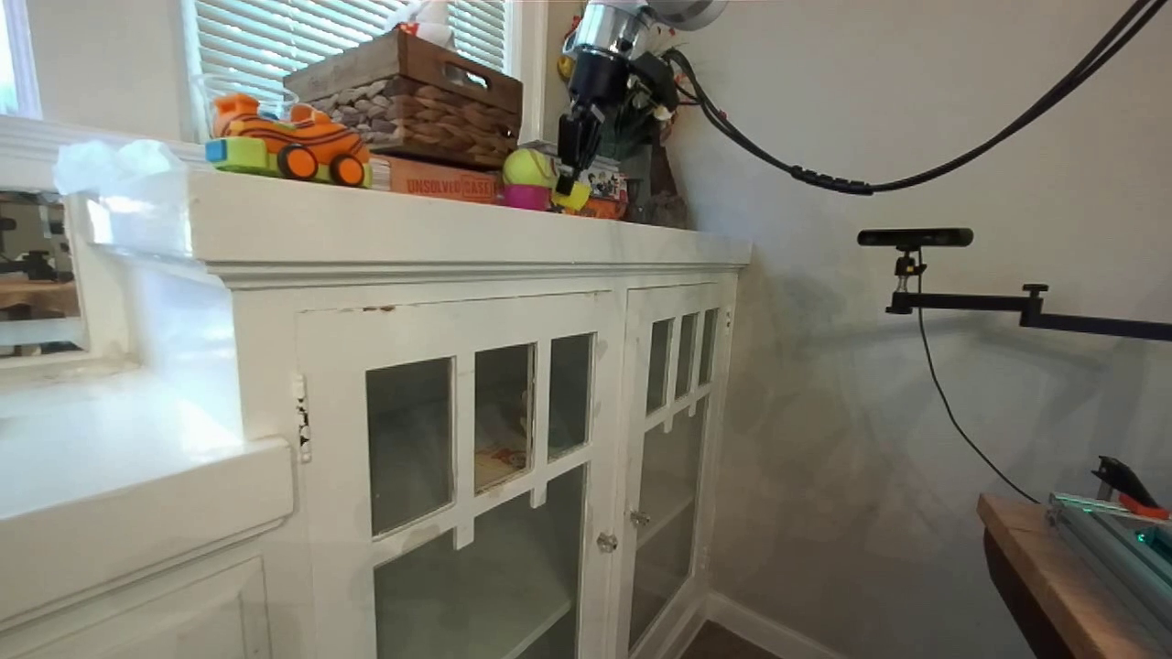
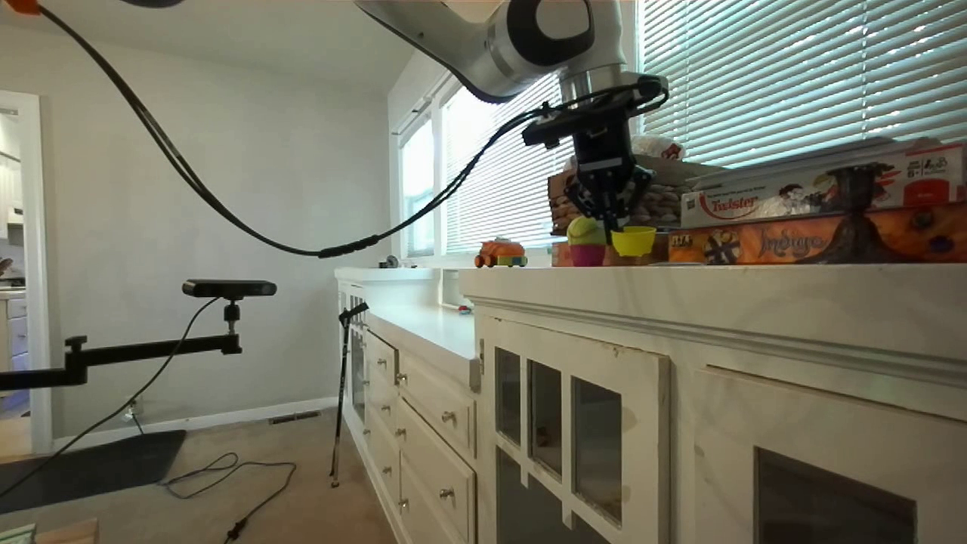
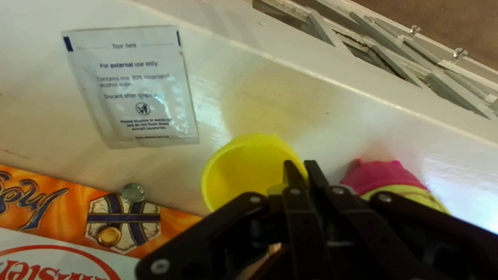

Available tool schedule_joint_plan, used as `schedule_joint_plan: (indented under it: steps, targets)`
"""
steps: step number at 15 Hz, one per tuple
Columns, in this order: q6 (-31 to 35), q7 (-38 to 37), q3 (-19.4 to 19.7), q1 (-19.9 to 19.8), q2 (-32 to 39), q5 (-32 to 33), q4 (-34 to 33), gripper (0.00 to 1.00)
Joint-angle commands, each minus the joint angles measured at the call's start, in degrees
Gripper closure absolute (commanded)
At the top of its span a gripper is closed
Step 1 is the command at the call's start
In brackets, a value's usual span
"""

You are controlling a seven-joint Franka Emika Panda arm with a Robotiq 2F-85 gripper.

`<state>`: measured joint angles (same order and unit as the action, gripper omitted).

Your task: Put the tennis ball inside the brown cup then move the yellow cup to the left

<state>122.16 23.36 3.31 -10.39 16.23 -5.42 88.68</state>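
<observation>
The yellow cup (image 3: 241, 167) is low and open-topped; it also shows in both exterior views (image 1: 576, 196) (image 2: 636, 242). My gripper (image 3: 299, 165) is shut on its rim, with one finger inside the cup and one outside. In an exterior view (image 2: 610, 233) the cup's base appears slightly above the white top. The tennis ball (image 2: 582, 229) sits in a magenta cup (image 2: 587, 255), beside the yellow cup and apart from it. In the wrist view the ball (image 3: 412, 194) and magenta cup (image 3: 383, 175) are partly hidden by the gripper. No brown cup shows.
Game boxes (image 2: 801, 239) stand close behind the yellow cup. A wicker basket (image 1: 449, 105) and an orange toy truck (image 1: 293, 142) stand past the magenta cup. A wipe packet (image 3: 132, 85) lies on the white top (image 3: 311, 109), whose front edge drops to cabinet doors.
</observation>
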Motion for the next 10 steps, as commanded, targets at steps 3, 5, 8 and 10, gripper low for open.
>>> schedule_joint_plan:
  steps: [3, 5, 8, 10]
  targets:
    - [-2.5, 0.3, 0.1, 0.2, 0.7, 1.6, -2.0, 0.49]
    - [-2.5, 0.3, 0.1, 0.2, 0.6, 1.5, -2.0, 0.35]
    - [-2.1, 0.2, 0.2, 0.4, -0.7, 2.0, -1.3, 0.12]
    - [-2.5, -0.6, 0.5, 0.5, -2.8, 2.9, -0.4, 0.02]
